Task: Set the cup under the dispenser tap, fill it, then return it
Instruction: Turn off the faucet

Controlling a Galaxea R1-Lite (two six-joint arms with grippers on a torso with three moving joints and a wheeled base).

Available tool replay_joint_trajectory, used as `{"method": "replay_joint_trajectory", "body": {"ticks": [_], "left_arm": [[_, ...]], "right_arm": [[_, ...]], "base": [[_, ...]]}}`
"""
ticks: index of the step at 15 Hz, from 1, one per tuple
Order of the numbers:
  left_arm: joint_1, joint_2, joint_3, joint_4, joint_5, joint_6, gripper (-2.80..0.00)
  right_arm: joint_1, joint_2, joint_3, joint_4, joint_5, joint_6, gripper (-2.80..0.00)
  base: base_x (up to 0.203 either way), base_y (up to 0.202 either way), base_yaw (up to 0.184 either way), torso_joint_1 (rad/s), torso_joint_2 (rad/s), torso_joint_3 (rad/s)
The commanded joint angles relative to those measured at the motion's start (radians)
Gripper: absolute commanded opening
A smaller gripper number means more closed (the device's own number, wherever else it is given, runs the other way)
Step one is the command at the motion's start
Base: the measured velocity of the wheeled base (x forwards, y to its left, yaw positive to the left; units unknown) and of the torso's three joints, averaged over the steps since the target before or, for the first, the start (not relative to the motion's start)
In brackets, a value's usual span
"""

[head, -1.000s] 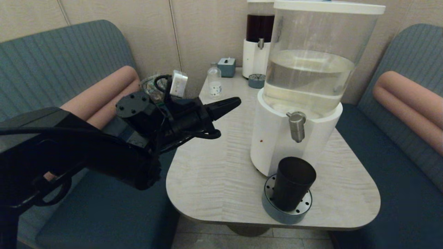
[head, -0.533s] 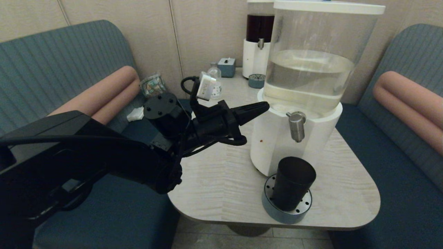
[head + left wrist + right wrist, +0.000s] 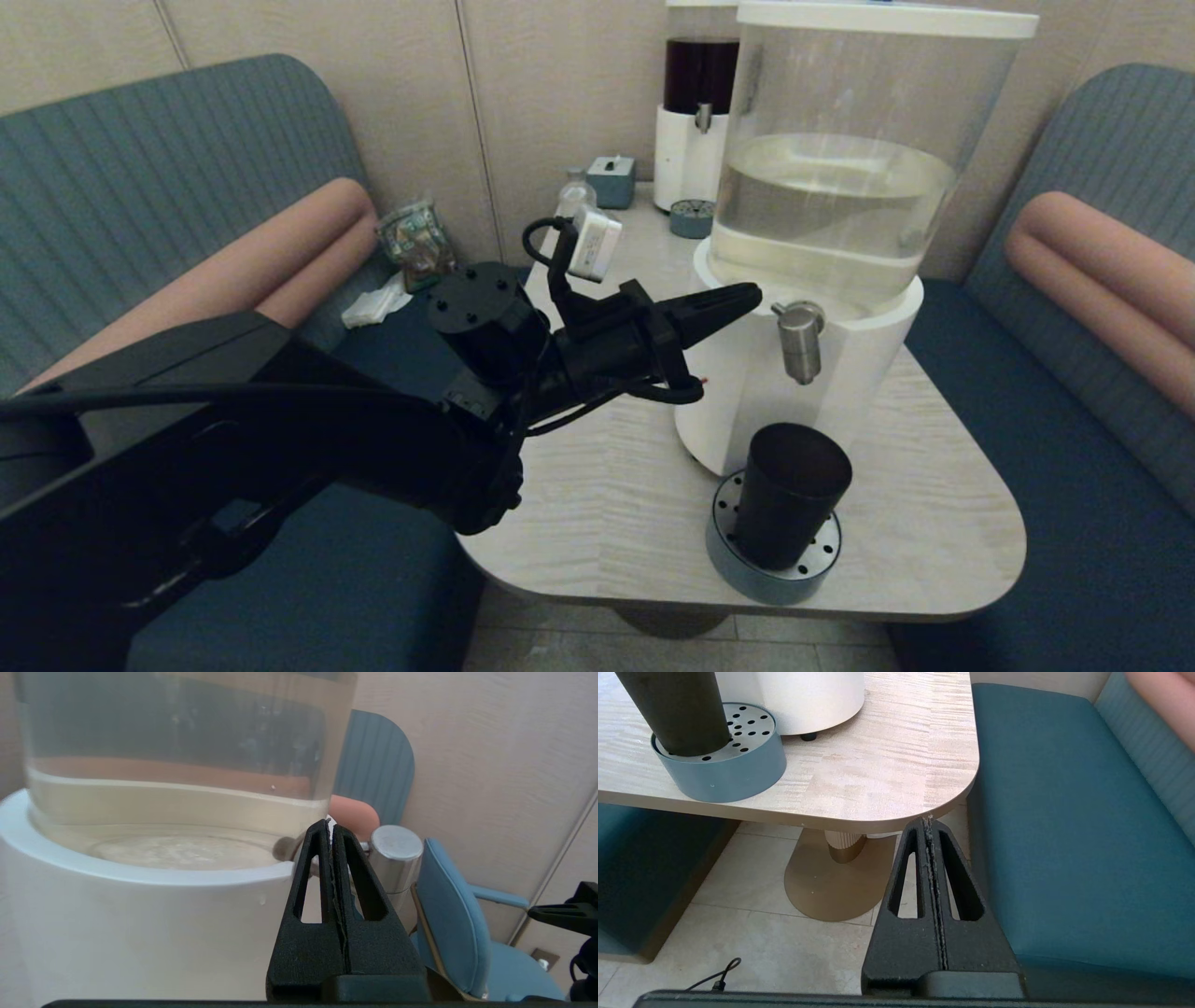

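Observation:
The dark cup stands upright on the round blue-grey perforated drip tray, right below the steel dispenser tap of the big white-based clear-tank dispenser. My left gripper is shut and empty, its tip level with the top of the tap and a short way to the tap's left, apart from it. My right gripper is shut and empty, low beside the table's front right corner, out of the head view.
The light wood table has rounded edges. At its back stand a dark-liquid dispenser with its own small tray, a grey-blue box and a small clear bottle. Teal benches flank the table.
My left arm has swung rightward over the table, bringing its shut gripper from the table's left side to just left of the tap. The cup has not moved.

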Motion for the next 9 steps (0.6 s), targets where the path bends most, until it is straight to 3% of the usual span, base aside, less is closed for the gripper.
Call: {"method": "replay_joint_trajectory", "body": {"ticks": [1, 9], "left_arm": [[-0.003, 0.014, -0.011, -0.009, -0.004, -0.003, -2.8], [-0.016, 0.058, -0.086, 0.014, -0.004, -0.003, -2.8]], "right_arm": [[0.0, 0.002, 0.0, 0.001, 0.0, 0.0, -2.8], [0.0, 0.002, 0.0, 0.001, 0.0, 0.0, -2.8]], "base": [[0.0, 0.0, 0.0, 0.0, 0.0, 0.0], [0.0, 0.0, 0.0, 0.0, 0.0, 0.0]]}}
